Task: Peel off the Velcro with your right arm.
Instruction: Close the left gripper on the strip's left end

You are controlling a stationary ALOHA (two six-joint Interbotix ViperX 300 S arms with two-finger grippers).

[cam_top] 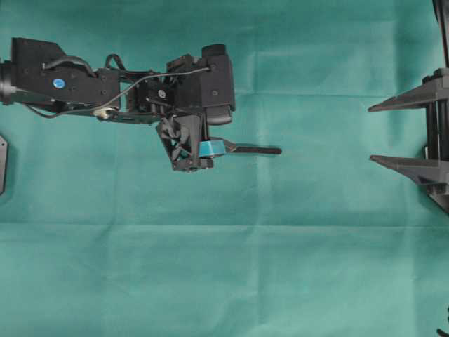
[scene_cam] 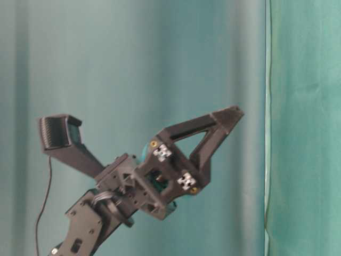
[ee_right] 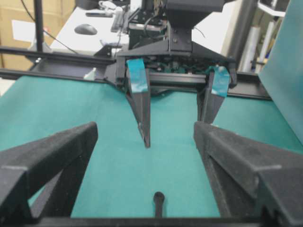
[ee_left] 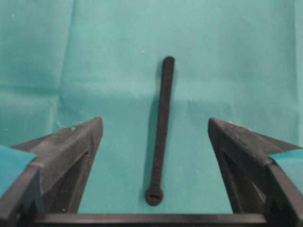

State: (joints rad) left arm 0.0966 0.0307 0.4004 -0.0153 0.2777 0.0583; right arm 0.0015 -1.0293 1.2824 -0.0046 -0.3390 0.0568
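A table covered in green cloth carries a thin black strip, the Velcro, lying flat near the table's middle, its long axis running toward the right edge. In the left wrist view the Velcro lies straight between the fingers, its rounded knob nearest the camera. The left end effector, marked with teal tape, hangs over the knob end with its jaws wide apart, holding nothing. In the table-level view it appears tilted downward, clear of the cloth. The right end effector, with plain black pointed fingers, sits at the table's right edge, well apart from the strip, jaws also spread wide and empty. Its own camera shows only the Velcro's far tip low in frame, with the left end effector facing it beyond. The peel appears not yet begun. The strip is thin and lies flush on soft cloth, so the right fingers could pinch fabric along with it, or slide over the tip. If the left end effector does not pin the knob end, the whole strip may simply lift or drag.
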